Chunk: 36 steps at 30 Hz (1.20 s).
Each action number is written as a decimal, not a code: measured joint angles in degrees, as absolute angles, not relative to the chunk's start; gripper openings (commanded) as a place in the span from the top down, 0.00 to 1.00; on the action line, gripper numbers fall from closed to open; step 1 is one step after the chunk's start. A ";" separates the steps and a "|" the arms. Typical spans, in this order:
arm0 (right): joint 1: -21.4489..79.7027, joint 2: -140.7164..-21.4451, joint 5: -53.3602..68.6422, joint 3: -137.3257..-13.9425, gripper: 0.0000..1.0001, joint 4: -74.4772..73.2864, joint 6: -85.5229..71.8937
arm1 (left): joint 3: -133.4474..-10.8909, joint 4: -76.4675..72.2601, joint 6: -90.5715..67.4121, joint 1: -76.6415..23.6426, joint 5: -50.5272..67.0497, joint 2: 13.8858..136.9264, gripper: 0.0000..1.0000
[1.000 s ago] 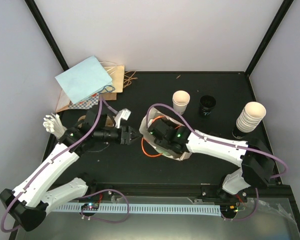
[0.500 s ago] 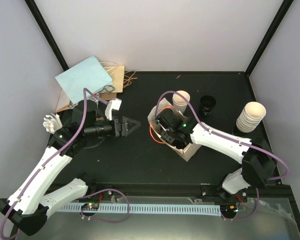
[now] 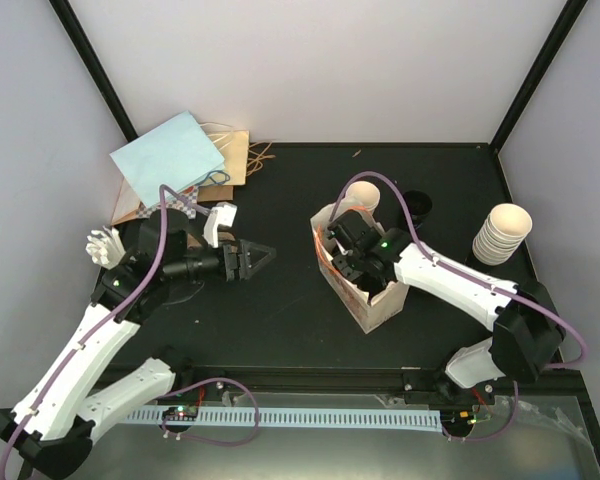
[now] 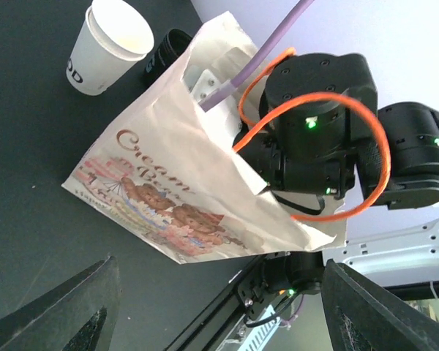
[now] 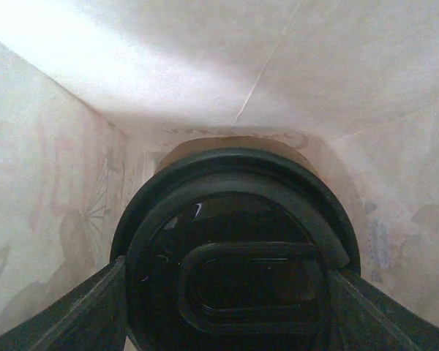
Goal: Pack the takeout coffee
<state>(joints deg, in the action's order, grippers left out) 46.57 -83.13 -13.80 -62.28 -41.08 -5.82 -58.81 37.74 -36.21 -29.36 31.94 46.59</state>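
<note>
the right gripper (image 5: 230, 325), deep inside the upright printed cream paper bag with orange handles (image 3: 376, 305), clasps the black-lidded takeout coffee cup (image 5: 234, 227), likely to seat it on the bottom; the left gripper (image 3: 263, 254) hangs spread wide apart, the bag seemingly standing unaided.

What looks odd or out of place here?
The printed paper bag stands upright, but its orange handles are looped around the right arm that reaches inside. Nothing looks spilled.

Coffee cup (image 5: 234, 263), round black lid on, inside cream paper bag (image 5: 336, 88)
</note>
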 measured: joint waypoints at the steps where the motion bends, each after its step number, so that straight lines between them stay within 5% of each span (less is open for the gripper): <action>1: 46.17 -83.07 -13.45 -62.15 0.55 -41.12 -6.37 | -58.39 37.74 -36.07 -29.34 31.81 46.39 0.23; 36: 40.99 -83.74 -7.51 -59.37 0.52 -40.99 -17.37 | -39.13 26.74 -41.91 -42.61 26.00 48.82 0.28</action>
